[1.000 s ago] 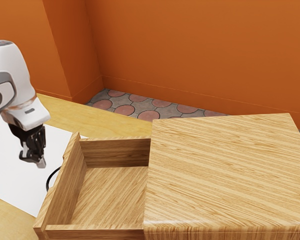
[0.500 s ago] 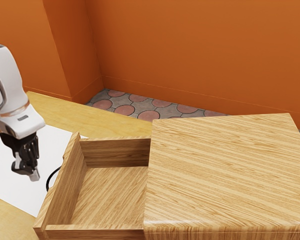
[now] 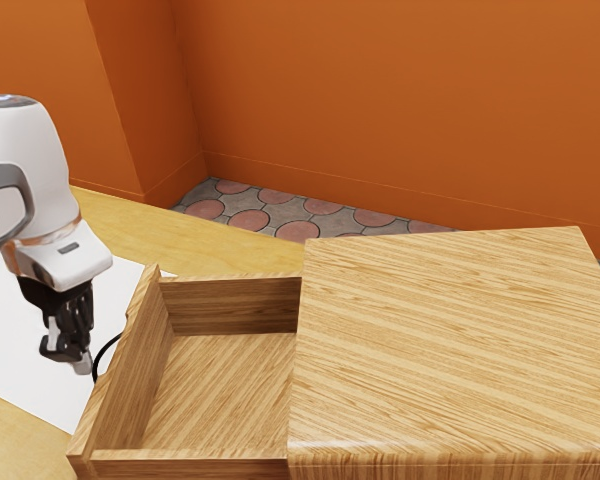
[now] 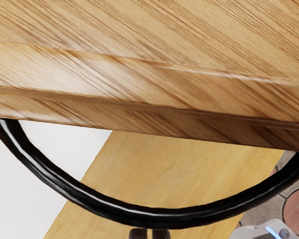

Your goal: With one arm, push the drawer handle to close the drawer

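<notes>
One black handle (image 4: 154, 217) stands between clenched hand (image 3: 81, 363) and drawer (image 3: 130, 385) — white sheet (image 3: 15, 350) below.

The wall (image 3: 380, 100) is plain orange. The floor (image 3: 248, 222) has 2 main colours, dusty pink rounds on grey, with dark outlines. The cabinet (image 3: 450, 340) and drawer (image 3: 220, 390) are light brown with darker streaky grain; the handle (image 4: 159, 218) is glossy black. The table (image 3: 130, 220) is yellow with faint grain, the sheet (image 3: 10, 320) plain white. The arm (image 3: 45, 150) is white and grey with 1 coppery band, the gripper (image 3: 78, 362) mostly black.
</notes>
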{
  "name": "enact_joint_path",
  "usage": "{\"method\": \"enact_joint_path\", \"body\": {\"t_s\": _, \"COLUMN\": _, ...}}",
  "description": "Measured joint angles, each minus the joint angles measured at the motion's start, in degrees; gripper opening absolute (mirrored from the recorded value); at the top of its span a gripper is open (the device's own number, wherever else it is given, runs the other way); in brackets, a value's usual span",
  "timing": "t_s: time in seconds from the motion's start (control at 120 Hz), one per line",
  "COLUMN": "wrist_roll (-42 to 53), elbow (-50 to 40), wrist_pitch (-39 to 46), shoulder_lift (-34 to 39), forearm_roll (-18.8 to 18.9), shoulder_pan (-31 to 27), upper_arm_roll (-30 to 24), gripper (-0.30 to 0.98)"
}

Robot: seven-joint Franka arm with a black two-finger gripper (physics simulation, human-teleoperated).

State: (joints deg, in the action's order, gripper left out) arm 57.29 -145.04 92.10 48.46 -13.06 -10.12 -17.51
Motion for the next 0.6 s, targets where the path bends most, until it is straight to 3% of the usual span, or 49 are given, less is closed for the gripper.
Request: {"method": "enact_joint_path", "body": {"t_s": 0.6, "wrist_roll": -1.6, "elbow": 0.3, "wrist_pitch": 2.0, "shoulder_lift": -0.3, "forearm_roll": -3.2, "shoulder_pan": -0.2, "upper_arm_roll": -4.4, "gripper": -0.10}}
